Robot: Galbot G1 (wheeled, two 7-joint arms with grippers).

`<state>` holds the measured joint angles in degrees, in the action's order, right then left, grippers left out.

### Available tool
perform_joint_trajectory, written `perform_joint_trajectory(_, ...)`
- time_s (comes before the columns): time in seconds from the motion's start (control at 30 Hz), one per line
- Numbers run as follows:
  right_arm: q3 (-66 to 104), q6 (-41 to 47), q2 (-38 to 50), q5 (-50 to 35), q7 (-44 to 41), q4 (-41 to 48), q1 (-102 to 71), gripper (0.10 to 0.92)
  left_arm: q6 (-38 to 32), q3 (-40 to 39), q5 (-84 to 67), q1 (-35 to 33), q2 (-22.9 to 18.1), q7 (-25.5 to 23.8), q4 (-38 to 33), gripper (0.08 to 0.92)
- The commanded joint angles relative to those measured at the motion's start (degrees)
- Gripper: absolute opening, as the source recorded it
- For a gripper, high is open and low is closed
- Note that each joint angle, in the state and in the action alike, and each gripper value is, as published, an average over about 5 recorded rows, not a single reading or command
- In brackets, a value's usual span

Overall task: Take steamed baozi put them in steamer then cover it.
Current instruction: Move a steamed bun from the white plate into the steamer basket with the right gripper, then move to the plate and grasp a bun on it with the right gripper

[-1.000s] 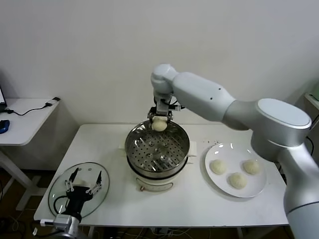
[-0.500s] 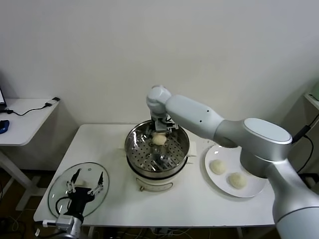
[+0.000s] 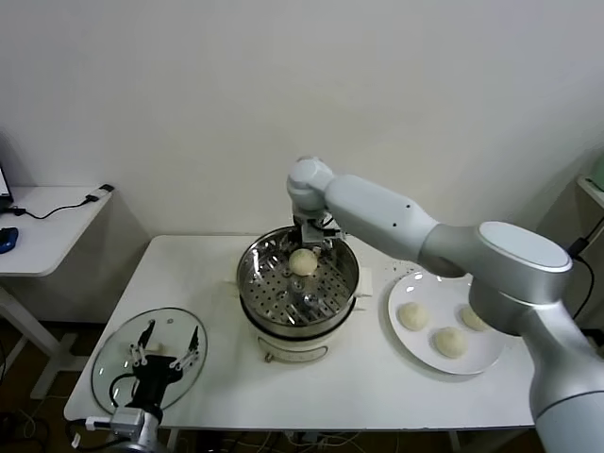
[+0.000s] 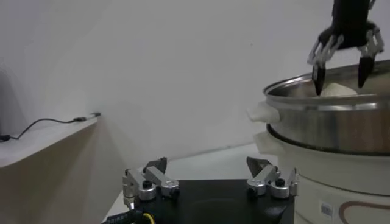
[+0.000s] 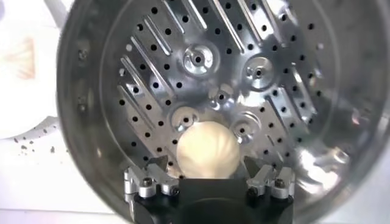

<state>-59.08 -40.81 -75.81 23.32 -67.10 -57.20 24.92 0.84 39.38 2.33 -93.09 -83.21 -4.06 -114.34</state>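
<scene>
One cream-white baozi rests on the perforated tray at the back of the shiny steamer. My right gripper hangs just above it, open, one finger on each side and neither touching the bun. In the left wrist view it shows over the steamer's rim. Three more baozi lie on a white plate; my forearm partly hides the farthest. The glass cover lies flat at the front left, and my left gripper hovers open above it.
The steamer stands on a white electric base mid-table. The plate is to its right, close to the table's right edge. A side desk with a cable stands off to the left. A white wall runs behind the table.
My right gripper came down into the steamer with the baozi, opened and let it go on the tray, then lifted slightly. The left arm has barely shifted.
</scene>
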Motion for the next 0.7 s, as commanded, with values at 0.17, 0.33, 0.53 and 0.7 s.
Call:
perform_joint_trajectory(0.17, -17.18, 17.08, 20.59, -28.96, 6.75, -13.06, 18.30, 0.823, -0.03, 0.11, 0.11, -0.42, 0.38, 0.28, -0.55, 0.823)
perform_joint_trajectory(0.33, -28.08, 36.53, 30.64, -46.03, 10.13, -17.54, 23.07, 0.823, 0.47, 0.46, -0.36, -0.81, 0.38, 0.18, -2.26, 0.823)
perform_joint_trajectory(0.53, -26.62, 57.86, 39.85, -57.46, 10.12, -20.44, 18.22, 0.823, 1.43, 0.16, -1.49, 0.20, 0.30, 0.27, -3.69, 0.823)
perform_joint_trajectory(0.7, -21.28, 61.05, 43.20, -54.16, 9.46, -20.18, 7.41, 0.823, 1.06, 0.23, -1.45, -0.21, 0.38, 0.23, -3.37, 0.823)
